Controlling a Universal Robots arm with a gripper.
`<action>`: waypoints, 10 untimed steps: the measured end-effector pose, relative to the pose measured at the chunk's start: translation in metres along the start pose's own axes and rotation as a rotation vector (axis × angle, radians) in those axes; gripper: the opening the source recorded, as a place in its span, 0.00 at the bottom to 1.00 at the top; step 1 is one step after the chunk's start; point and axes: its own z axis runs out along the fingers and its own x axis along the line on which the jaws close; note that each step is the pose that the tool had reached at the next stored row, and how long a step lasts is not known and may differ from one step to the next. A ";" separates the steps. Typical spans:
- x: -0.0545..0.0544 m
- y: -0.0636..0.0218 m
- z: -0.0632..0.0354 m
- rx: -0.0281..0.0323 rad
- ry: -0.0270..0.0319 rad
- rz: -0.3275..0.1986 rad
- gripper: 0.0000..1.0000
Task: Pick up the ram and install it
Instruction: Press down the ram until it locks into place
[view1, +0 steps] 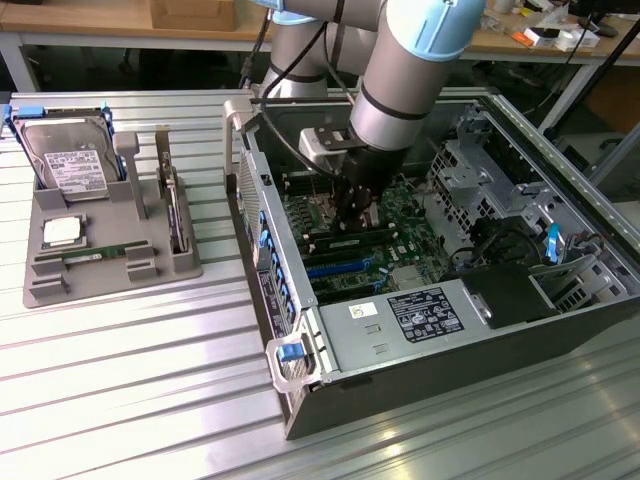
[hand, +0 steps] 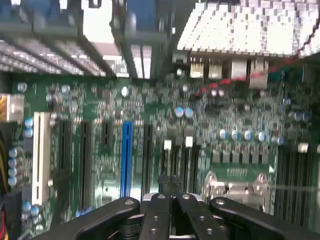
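Gripper (view1: 352, 222) sat low inside the open PC case (view1: 560, 330), fingers pressed together with nothing between them, right over the motherboard (hand: 150, 125) memory slots. Ram (view1: 95, 254) lay in the grey tray (view1: 110, 275) well apart, exterior view's left. Risk: closed fingers that low could knock board components if the arm drifted.

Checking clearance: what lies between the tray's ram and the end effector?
Exterior view: between ram and end effector, the tray's posts, a table strip and the case wall.
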 end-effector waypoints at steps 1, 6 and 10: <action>0.001 -0.0132 -0.0005 -0.0023 -0.0001 0.000 0.10; 0.003 -0.0672 -0.0028 -0.0168 -0.0008 0.001 0.10; 0.005 -0.1118 -0.0047 -0.0285 -0.0021 0.001 0.10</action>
